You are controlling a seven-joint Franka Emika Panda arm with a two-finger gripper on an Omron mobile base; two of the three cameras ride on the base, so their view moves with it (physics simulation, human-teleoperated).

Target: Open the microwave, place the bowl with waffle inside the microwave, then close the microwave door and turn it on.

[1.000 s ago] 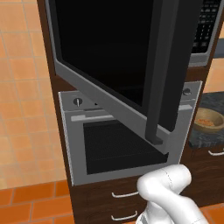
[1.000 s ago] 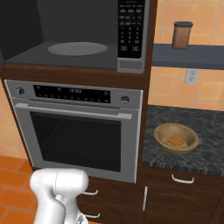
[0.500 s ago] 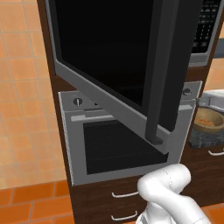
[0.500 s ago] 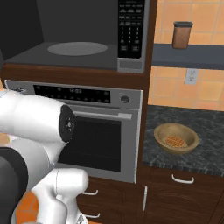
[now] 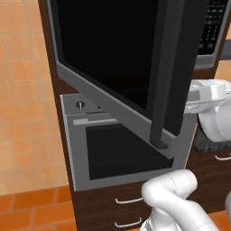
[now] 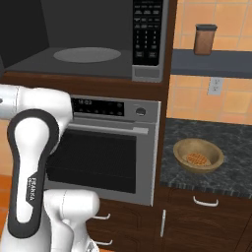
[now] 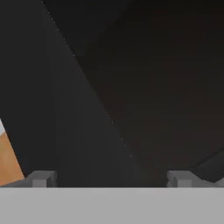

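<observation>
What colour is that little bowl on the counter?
Tan-brown, wood-like bowl; clearest in the right base view.

The claw (image 7: 109,178) has its tips set wide apart, facing dark panels just ahead that block its way forward. The door (image 5: 126,67) hangs swung out, leaving the microwave (image 6: 98,47) cavity unblocked. The bowl (image 6: 198,155) sits alone on the counter (image 6: 231,147), open from above.

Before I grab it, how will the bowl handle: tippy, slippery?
The bowl looks wood-like, so probably rigid and light. It is shallow and wide, so unlikely to tip, but the loose waffle could slide if tilted. The smooth rim may slip in the jaws.
</observation>
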